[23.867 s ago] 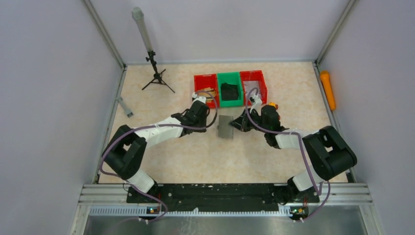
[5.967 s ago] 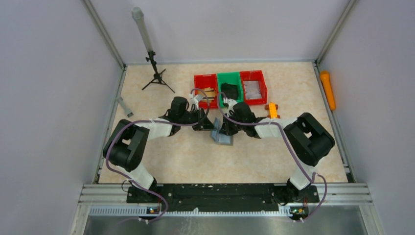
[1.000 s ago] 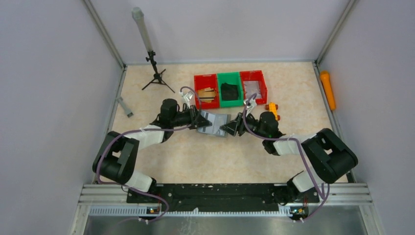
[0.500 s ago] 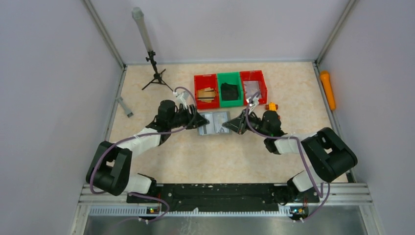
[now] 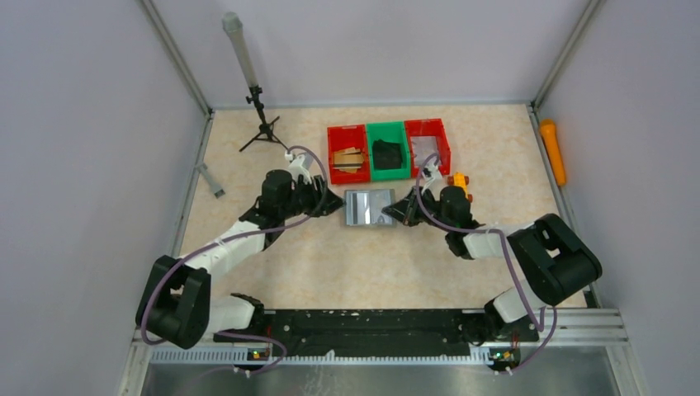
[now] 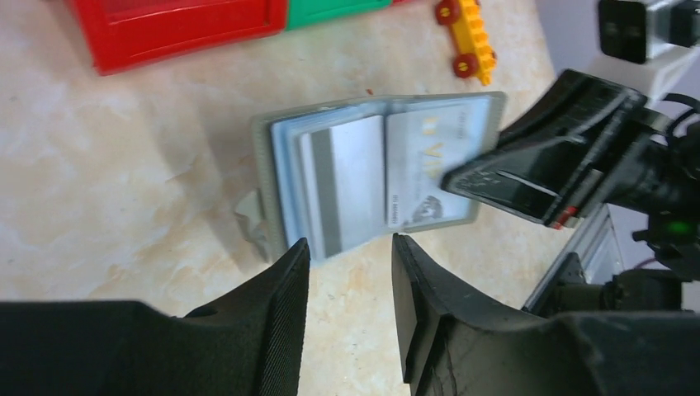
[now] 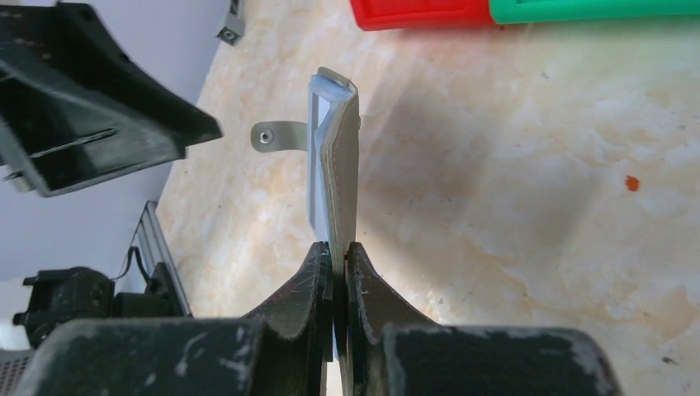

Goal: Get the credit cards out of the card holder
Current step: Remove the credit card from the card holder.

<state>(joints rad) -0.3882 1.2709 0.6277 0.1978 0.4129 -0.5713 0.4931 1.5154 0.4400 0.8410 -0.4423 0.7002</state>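
Observation:
The grey card holder (image 5: 369,207) is held opened out above the table in front of the bins, its shiny inner pockets facing up. In the left wrist view two credit cards (image 6: 345,177) (image 6: 429,161) sit side by side in the card holder (image 6: 262,165). My right gripper (image 5: 400,214) is shut on the holder's right edge, and the right wrist view shows that edge (image 7: 340,173) pinched between its jaws (image 7: 338,252). My left gripper (image 5: 337,203) stands open just left of the holder, nothing between its fingers (image 6: 285,313), with its tips (image 6: 348,247) short of the near edge.
Behind the holder stand a red bin (image 5: 347,153), a green bin (image 5: 387,151) with a black object, and a second red bin (image 5: 428,146). A yellow toy car (image 5: 459,180) lies by my right arm. A tripod (image 5: 262,124) stands back left, and an orange cylinder (image 5: 552,151) lies far right.
My left gripper let go of the holder's left flap and moved up. My right gripper shut on the right edge. The holder is now open and flatter.

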